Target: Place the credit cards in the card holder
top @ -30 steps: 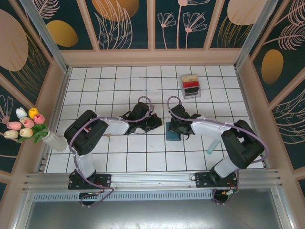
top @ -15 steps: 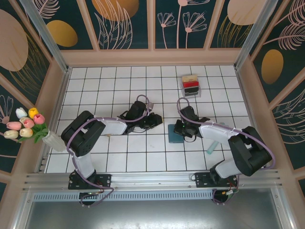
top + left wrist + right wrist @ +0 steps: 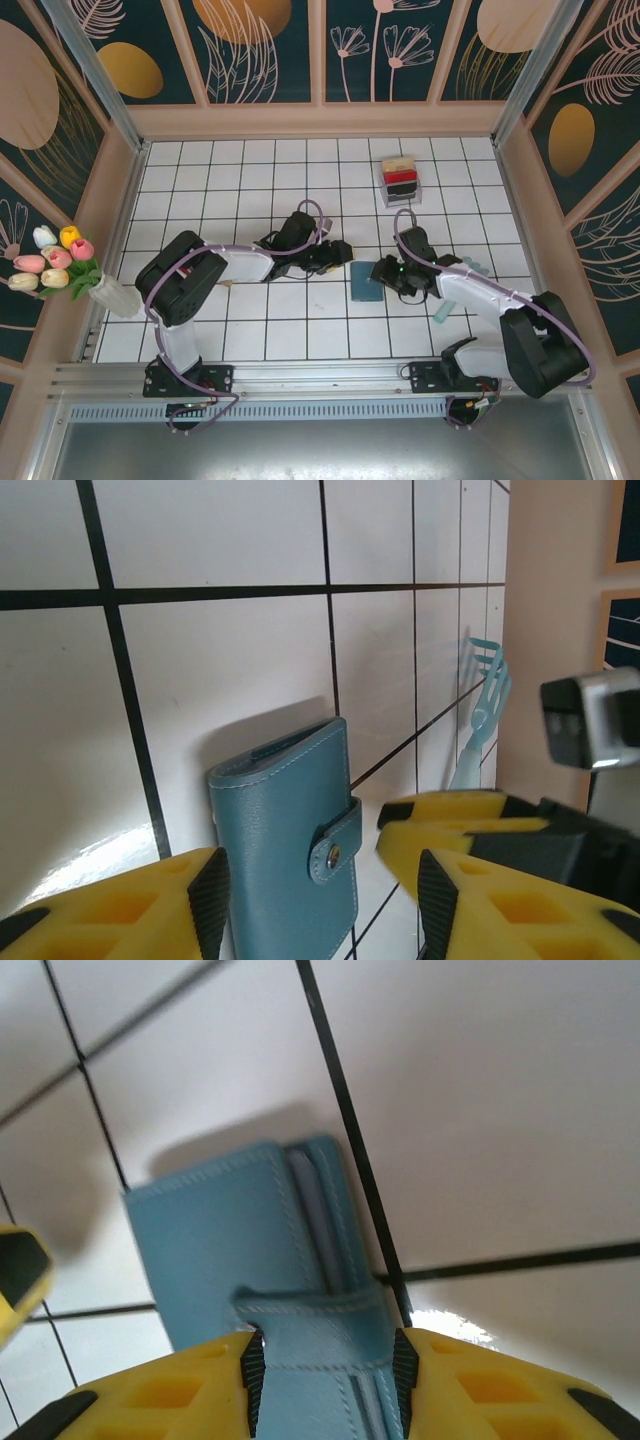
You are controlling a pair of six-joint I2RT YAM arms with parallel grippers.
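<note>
The card holder [image 3: 365, 284] is a teal wallet lying flat on the white tiles, folded, with its snap strap fastened. In the left wrist view the card holder [image 3: 285, 850] lies just beyond my open left gripper [image 3: 322, 905]. My left gripper [image 3: 345, 253] sits at the holder's upper left. My right gripper [image 3: 381, 272] is at the holder's right edge. In the right wrist view its open fingers [image 3: 252, 1380] straddle the strap of the card holder [image 3: 220, 1250]. The credit cards [image 3: 400, 179], tan, red and black, stand in a small clear rack at the back.
A pale blue plastic fork [image 3: 480, 720] lies on the tiles right of the holder, partly under the right arm. A white vase of tulips [image 3: 108, 294] stands at the left wall. Wooden walls [image 3: 320, 120] enclose the tiled floor.
Both grippers have gone from shut to open. The right gripper has drawn back to the right, uncovering more of the holder. The left gripper has shifted slightly right toward it.
</note>
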